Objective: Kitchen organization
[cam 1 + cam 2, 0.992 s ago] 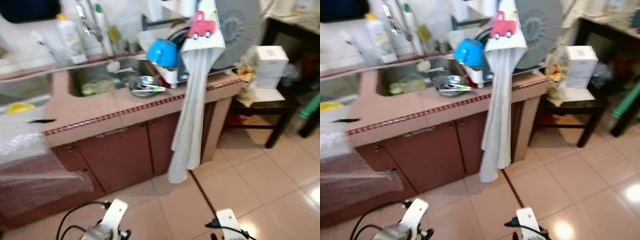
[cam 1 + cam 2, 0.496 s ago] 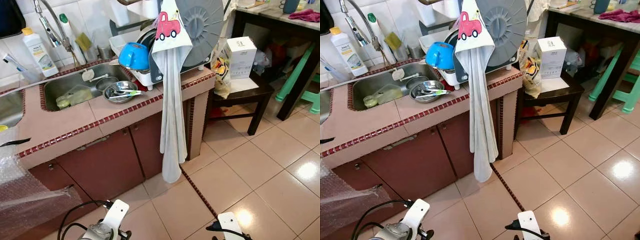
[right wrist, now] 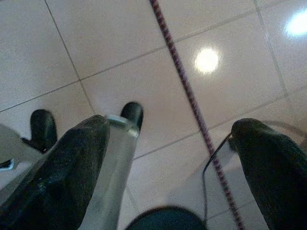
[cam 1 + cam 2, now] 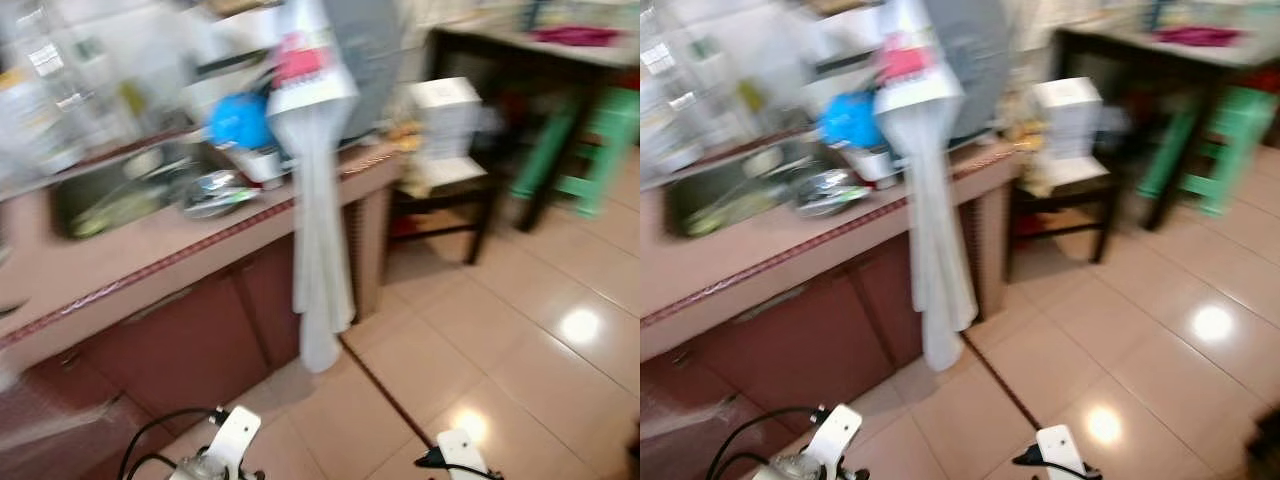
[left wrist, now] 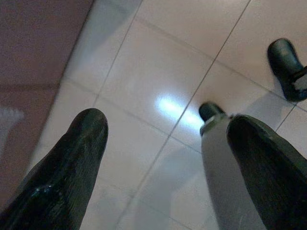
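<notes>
Sink (image 4: 110, 195): steel, holding blurred dishes.
Bowl (image 4: 238, 122): blue, round, on rack.
Towel (image 4: 318, 230): long, white, hanging.
Left gripper (image 5: 163, 158): spread above the tiled floor (image 5: 158, 62).
Right gripper (image 3: 170, 163): spread, idle.

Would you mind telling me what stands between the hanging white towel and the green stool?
A dark wooden side table carrying a white box stands between the towel and the green stool, seen in both eye views.

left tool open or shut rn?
Open. In the left wrist view the left tool has its two black fingers spread wide apart, with bare floor tile between them and nothing held.
</notes>
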Tool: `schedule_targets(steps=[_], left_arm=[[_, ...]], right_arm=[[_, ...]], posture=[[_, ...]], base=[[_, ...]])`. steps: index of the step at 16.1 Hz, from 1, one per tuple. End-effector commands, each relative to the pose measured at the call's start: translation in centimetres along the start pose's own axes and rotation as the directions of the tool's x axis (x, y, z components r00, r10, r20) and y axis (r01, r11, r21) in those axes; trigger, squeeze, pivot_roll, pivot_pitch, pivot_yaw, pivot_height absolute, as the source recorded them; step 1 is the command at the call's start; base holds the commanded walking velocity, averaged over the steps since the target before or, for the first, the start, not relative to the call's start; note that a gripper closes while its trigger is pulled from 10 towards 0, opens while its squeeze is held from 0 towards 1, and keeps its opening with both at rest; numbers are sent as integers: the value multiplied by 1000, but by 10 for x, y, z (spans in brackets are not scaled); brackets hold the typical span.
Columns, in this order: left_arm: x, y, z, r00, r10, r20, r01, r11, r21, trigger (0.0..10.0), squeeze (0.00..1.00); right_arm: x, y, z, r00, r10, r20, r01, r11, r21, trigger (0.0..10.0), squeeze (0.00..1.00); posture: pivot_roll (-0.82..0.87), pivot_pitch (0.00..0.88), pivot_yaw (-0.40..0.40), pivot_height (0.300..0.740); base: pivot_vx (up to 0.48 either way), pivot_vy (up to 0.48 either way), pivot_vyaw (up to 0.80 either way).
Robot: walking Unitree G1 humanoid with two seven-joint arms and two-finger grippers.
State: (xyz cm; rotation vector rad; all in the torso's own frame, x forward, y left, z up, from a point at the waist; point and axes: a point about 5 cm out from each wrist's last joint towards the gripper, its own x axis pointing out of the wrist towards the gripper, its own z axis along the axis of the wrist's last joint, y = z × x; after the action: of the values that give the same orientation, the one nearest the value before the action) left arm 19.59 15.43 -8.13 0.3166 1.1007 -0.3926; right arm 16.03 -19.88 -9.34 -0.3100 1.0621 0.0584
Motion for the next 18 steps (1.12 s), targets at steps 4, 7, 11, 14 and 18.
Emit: schedule_targets(steps=[4, 7, 11, 14, 18], left_arm=[[-1, 4, 4, 1000, 19, 6, -19, 1000, -1, 10000, 0], [0, 3, 5, 1000, 22, 10, -22, 1000, -10, 10000, 0], [0, 3, 5, 999, 30, 13, -30, 999, -28, 10000, 0], [0, 3, 4, 999, 44, 9, -44, 998, -42, 10000, 0], [0, 3, 2, 998, 63, 1, -63, 994, -91, 10000, 0]], right_arm=[[0, 1, 3, 1000, 6, 10, -6, 1000, -24, 10000, 0], [0, 2, 3, 1000, 12, 9, -12, 1000, -26, 10000, 0], [0, 5, -1, 1000, 25, 1, -25, 999, -40, 10000, 0], [-1, 7, -2, 999, 46, -1, -46, 996, -74, 10000, 0], [-1, 7, -3, 998, 58, -4, -58, 995, -86, 10000, 0]], posture=[[-98, 0, 111, 740], [-92, 0, 107, 740], [-85, 0, 99, 740], [-69, 0, 73, 740], [-31, 0, 33, 740]], base=[[0, 0, -769], [0, 0, -256], [0, 0, 0], [0, 0, 0], [0, 0, 0]])
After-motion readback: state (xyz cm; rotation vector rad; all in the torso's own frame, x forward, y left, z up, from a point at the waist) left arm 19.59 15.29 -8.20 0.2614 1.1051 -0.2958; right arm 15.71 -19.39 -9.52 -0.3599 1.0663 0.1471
